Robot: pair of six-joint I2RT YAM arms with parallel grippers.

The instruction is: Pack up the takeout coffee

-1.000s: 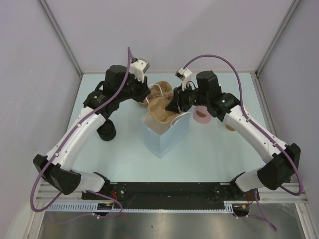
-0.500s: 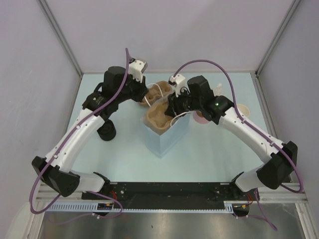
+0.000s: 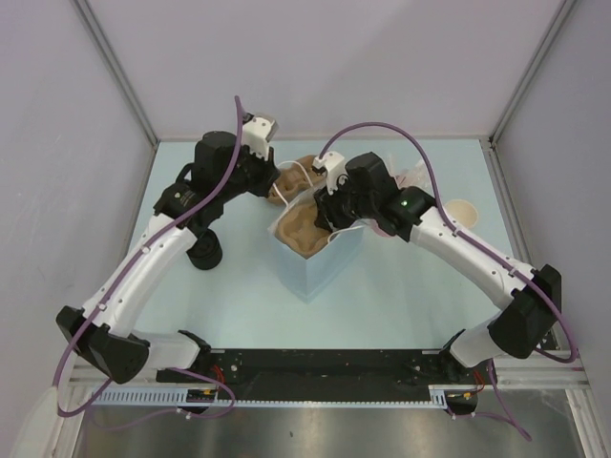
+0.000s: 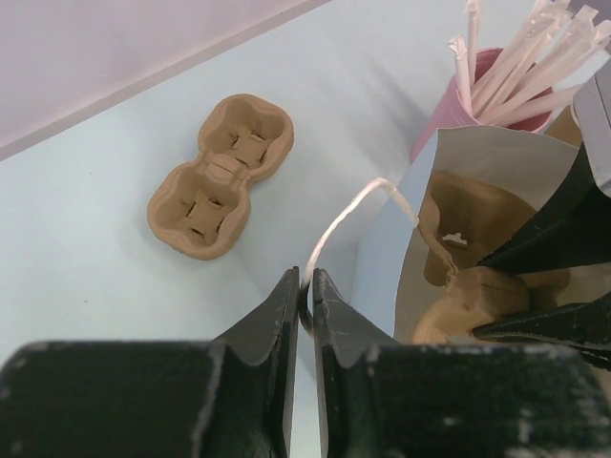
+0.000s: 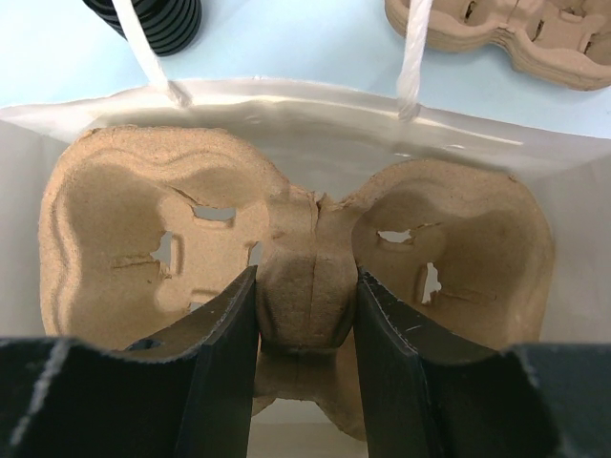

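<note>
Carrier-loading step: I had the left tool (image 4: pixel 305 286) pinched on the bag (image 3: pixel 320 262) handle (image 4: pixel 348 215) and the right tool (image 5: pixel 305 281) clamped on the pulp carrier (image 5: pixel 124 219) in the bag mouth, while the paper cup (image 3: pixel 461 211) sat unpacked on the counter (image 3: pixel 401 286) at far right; next I judged the carrier needed seating level.

This is a robot lab test cell rather than a real café. Plain lilac-grey walls (image 3: pixel 334 57) with metal posts (image 3: pixel 115 72) box in a pale blue table (image 3: pixel 410 296). A left arm (image 3: pixel 143 267) and a right arm (image 3: pixel 477 253) are bolted to a black rail (image 3: pixel 325 363) at the table's near edge, and purple cables (image 3: pixel 382 126) loop over them. The café goods are staged props: a bag (image 3: pixel 325 267), a carrier (image 5: pixel 296 267) inside it, and a pink cup of straws (image 4: pixel 444 124).
</note>
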